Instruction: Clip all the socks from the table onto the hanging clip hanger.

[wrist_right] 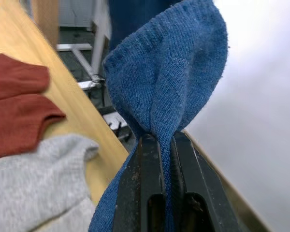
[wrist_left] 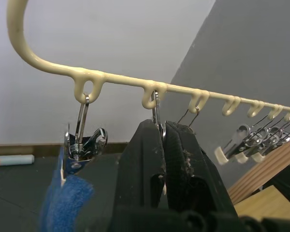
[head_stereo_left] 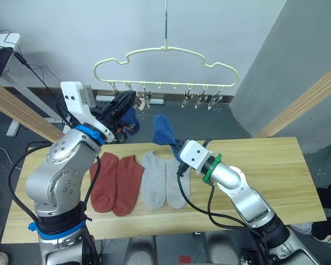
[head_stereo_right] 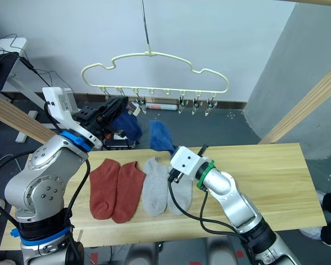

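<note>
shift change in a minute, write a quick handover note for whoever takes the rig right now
Left gripper: shut on the second clip of the clip hanger.
Right gripper: shut on a blue sock, held up above the table's far edge, below the hanger.
Done: one blue sock hangs from the first clip at the hanger's left end.
Left: clip the held blue sock, then the two rust-red socks and two grey socks lying flat in a row on the table. The other clips hang free.
</note>
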`<action>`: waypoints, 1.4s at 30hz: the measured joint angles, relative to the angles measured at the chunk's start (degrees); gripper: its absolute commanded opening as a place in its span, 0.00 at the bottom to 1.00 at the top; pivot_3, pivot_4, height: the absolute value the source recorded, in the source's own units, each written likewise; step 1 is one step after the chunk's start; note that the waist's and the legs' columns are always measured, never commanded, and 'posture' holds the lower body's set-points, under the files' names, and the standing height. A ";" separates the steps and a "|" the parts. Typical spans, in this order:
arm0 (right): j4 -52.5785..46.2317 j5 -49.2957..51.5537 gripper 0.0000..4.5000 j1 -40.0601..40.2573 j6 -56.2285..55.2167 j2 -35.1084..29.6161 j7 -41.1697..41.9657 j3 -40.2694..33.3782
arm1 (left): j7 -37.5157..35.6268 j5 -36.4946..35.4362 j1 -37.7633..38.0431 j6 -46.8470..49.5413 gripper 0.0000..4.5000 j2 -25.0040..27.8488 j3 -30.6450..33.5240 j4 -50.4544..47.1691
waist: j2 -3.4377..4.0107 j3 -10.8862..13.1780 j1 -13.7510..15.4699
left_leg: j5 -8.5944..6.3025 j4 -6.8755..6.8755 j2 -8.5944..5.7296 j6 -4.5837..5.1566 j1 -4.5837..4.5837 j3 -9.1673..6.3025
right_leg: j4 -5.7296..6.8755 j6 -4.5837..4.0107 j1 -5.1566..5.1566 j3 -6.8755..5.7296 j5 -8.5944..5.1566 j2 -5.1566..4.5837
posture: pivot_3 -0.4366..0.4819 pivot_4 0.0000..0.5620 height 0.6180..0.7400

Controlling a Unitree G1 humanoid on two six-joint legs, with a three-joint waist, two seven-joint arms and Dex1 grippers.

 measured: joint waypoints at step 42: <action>9.94 -4.25 0.01 -5.87 -10.44 8.55 -1.61 -3.19 | 4.36 -8.33 -0.52 3.14 0.00 3.03 0.29 0.40 | 0.00 0.00 0.14 | 0.11 0.06 -0.03 -0.20 -0.03 -0.09 | 0.11 -0.05 -0.01 -0.07 0.03 -0.08 | 0.45 0.61 1.00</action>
